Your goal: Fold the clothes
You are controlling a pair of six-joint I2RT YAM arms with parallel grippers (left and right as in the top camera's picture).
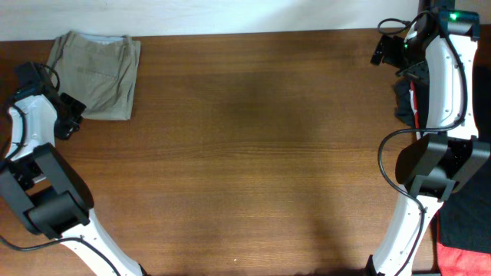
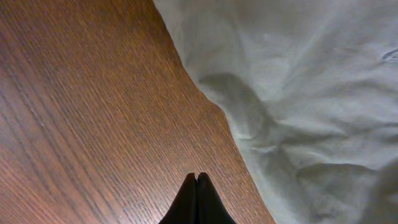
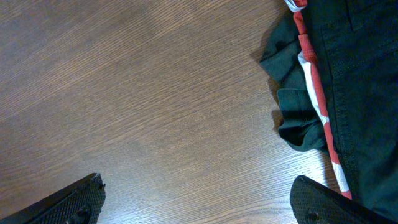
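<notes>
The khaki shorts lie folded into a compact rectangle at the table's far left corner. In the left wrist view their pale cloth fills the right side. My left gripper is just left of the shorts' near edge, over bare wood; its fingers are shut and hold nothing. My right gripper is at the far right, over bare wood; its fingers are wide open and empty.
A dark garment with a red and white stripe lies at the table's right edge, beside my right gripper, and shows in the overhead view. A red cloth lies on the table at the bottom right. Wooden table.
</notes>
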